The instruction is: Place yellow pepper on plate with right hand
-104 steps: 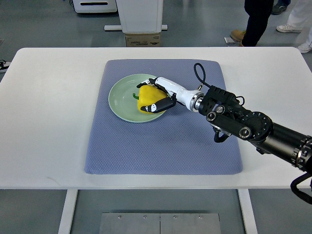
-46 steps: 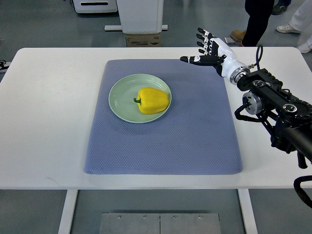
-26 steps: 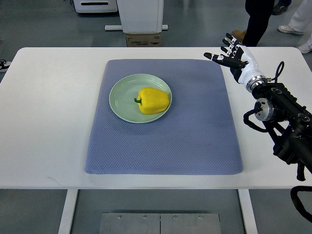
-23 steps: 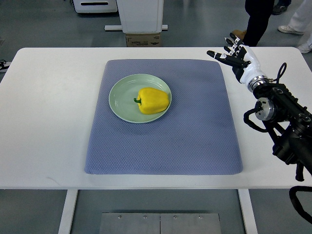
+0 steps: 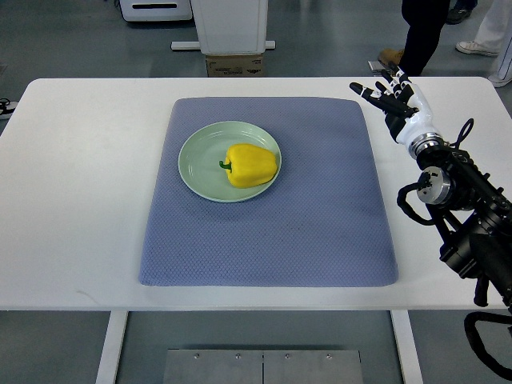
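A yellow pepper with a green stem lies on its side on the pale green plate, which sits on the blue-grey mat. My right hand is open and empty, fingers spread, over the white table just past the mat's far right corner, well away from the pepper. Its arm runs down the right edge. The left arm is out of view.
The white table extends around the mat. People's legs and shoes stand on the floor beyond the far right edge. A white machine base and a cardboard box stand beyond the far edge.
My right hand let go of the pepper on the plate, opened, and pulled back right and away to the mat's far right corner. The pepper stays on the plate.
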`<control>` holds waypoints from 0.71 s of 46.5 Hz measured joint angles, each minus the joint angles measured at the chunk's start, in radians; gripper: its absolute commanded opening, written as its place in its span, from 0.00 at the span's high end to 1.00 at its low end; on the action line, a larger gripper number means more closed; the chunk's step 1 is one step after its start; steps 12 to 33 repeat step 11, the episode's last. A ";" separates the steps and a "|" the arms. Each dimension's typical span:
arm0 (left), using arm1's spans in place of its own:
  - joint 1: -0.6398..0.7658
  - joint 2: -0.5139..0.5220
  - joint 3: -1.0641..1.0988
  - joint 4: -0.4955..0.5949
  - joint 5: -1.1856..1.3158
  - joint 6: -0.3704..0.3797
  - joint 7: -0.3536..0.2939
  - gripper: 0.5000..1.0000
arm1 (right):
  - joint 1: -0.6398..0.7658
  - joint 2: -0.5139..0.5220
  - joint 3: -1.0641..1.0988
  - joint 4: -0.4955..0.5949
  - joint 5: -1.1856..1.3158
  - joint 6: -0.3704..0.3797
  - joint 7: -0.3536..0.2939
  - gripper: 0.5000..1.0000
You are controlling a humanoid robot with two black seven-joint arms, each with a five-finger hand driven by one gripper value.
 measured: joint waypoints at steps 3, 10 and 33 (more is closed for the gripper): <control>0.000 0.000 0.000 0.000 0.000 0.000 0.000 0.00 | -0.003 0.004 0.002 0.000 0.000 0.000 0.000 0.00; 0.000 0.000 0.000 0.000 0.000 0.000 0.001 0.00 | -0.007 0.027 0.013 -0.001 0.000 0.000 0.000 0.00; 0.000 0.000 0.000 0.001 0.000 0.000 0.001 0.00 | -0.007 0.027 0.014 -0.001 0.000 0.000 0.000 0.00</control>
